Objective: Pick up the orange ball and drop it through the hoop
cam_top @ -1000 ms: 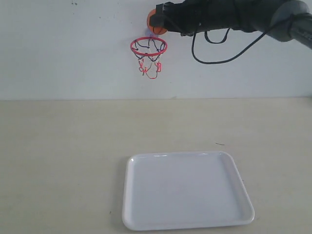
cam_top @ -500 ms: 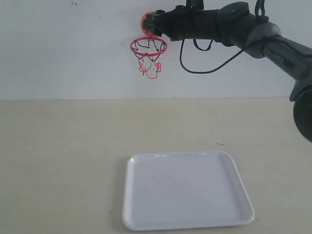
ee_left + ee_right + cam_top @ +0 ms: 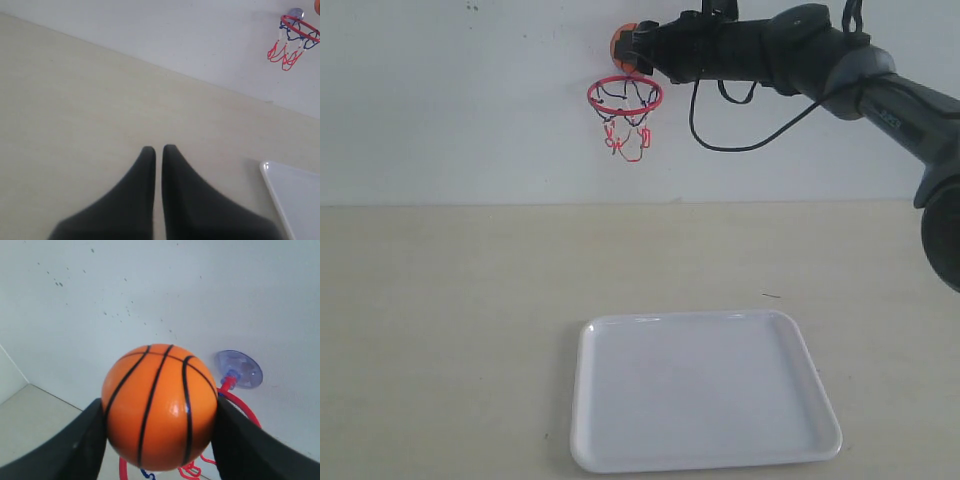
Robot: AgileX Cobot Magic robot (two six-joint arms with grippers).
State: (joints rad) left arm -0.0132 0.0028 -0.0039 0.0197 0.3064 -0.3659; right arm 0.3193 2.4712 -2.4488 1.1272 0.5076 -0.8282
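Over the last second my right arm swung left. My right gripper point(image 3: 636, 47) is clamped on the orange ball point(image 3: 621, 44), now just above the hoop point(image 3: 625, 108), close to the wall. My left gripper point(image 3: 158, 150) hangs over the table point(image 3: 440, 330), fingers pressed together, empty.

Black-seamed orange ball point(image 3: 160, 407) aloft just above the red-ringed, string-netted hoop point(image 3: 625, 110) on the wall point(image 3: 470, 110)
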